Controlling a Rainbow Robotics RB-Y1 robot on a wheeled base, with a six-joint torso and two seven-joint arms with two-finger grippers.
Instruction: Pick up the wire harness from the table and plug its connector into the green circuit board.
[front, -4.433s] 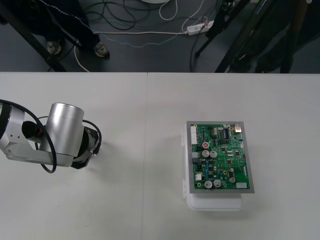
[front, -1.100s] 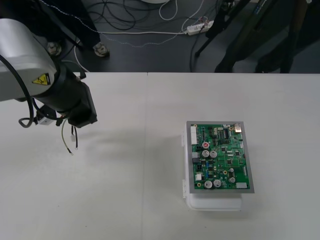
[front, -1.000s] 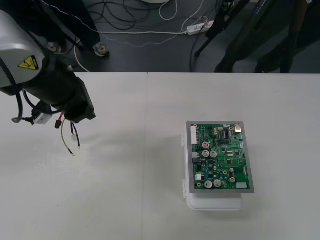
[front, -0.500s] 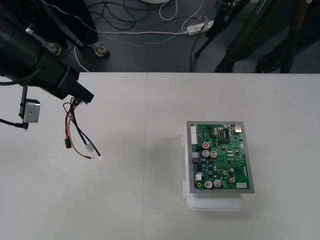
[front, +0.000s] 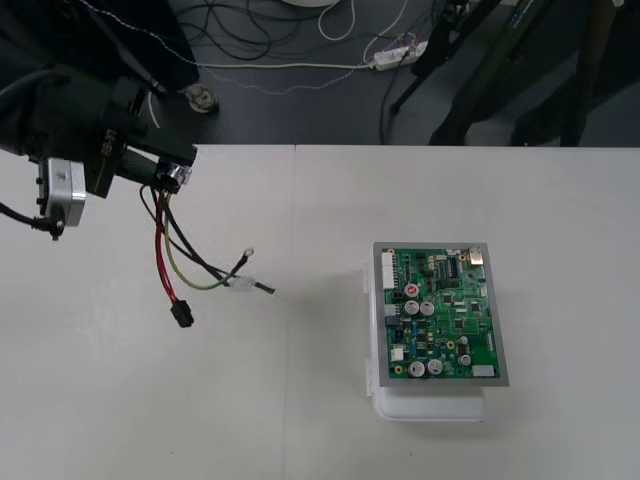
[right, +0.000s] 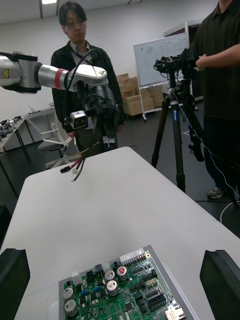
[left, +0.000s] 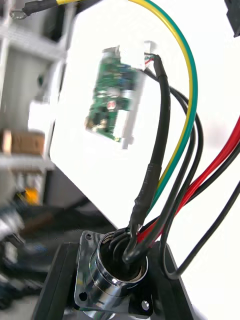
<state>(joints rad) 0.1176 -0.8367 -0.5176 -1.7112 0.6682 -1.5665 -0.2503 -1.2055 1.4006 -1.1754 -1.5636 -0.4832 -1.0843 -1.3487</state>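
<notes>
harness socket (left: 117, 270) between left fingers (left: 56, 286), wires (front: 159, 252) dangling

Board (front: 440, 315) on base (front: 425, 405), right half of worktop (front: 300, 430), nearer the front edge. Left jaws over the far-left corner, above the worktop, socket (left: 117, 272) clamped between them. Harness (front: 190, 265) hangs from the socket, trailing toward the middle; plug (front: 182, 317) at its low end, left of centre, well apart from the board. Right jaws set wide, near the board.
</notes>
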